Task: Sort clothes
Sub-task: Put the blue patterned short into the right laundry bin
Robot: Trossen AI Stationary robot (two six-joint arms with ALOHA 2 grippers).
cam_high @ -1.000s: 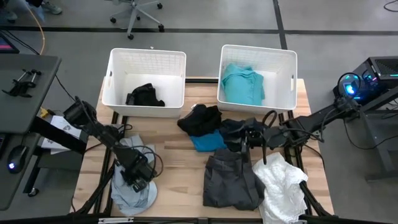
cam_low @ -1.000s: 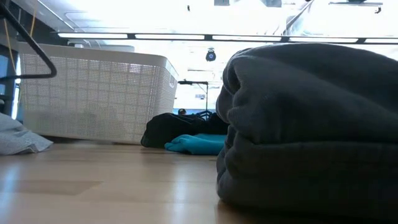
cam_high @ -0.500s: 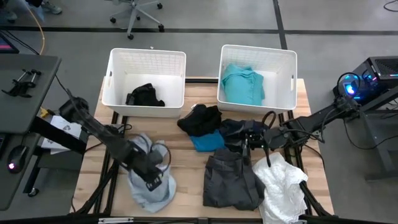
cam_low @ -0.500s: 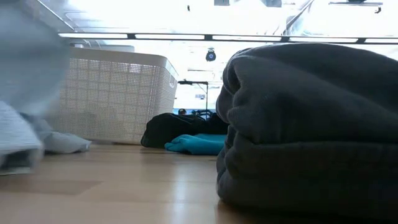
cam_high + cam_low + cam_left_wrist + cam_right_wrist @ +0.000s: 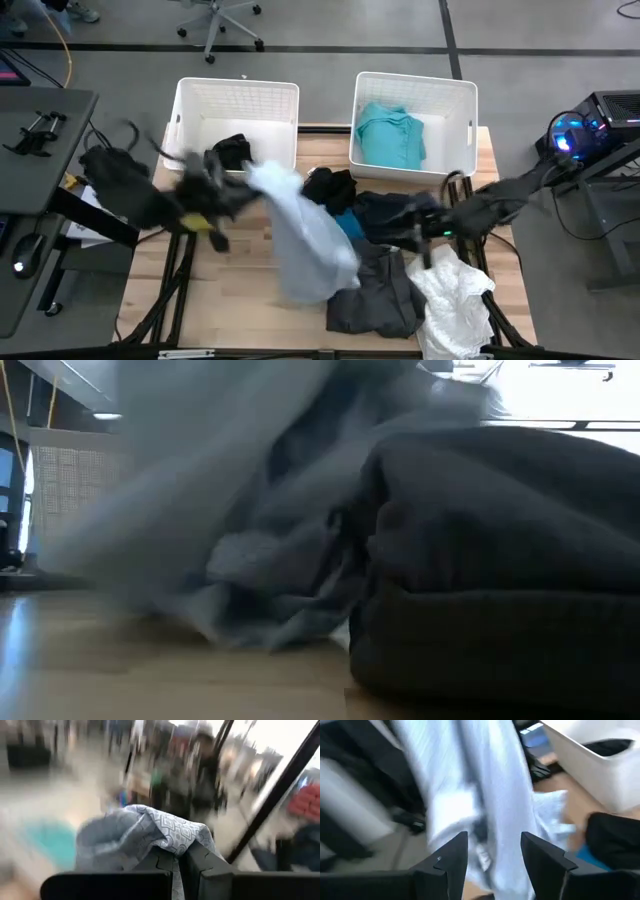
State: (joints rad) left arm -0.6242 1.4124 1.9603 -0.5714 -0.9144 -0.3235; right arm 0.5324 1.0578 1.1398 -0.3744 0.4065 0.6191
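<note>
Over the surface centre, left gripper pinches the pale grey-blue garment, which hangs mid-air beside the left basket. Right gripper is spread, near the dark pile. Clear the trailing hem over the basket rim before release.

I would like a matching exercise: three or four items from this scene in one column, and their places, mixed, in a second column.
Items:
1. teal fabric garment
2. small black fabric garment
3. pale grey-blue fabric garment
4. white fabric garment

Places:
A. hanging from the left hand
B. in the left white lattice basket
C. on the table's right front corner
D. in the right white lattice basket

Pairs: 1-D, 2-B, 3-A, 4-C
</note>
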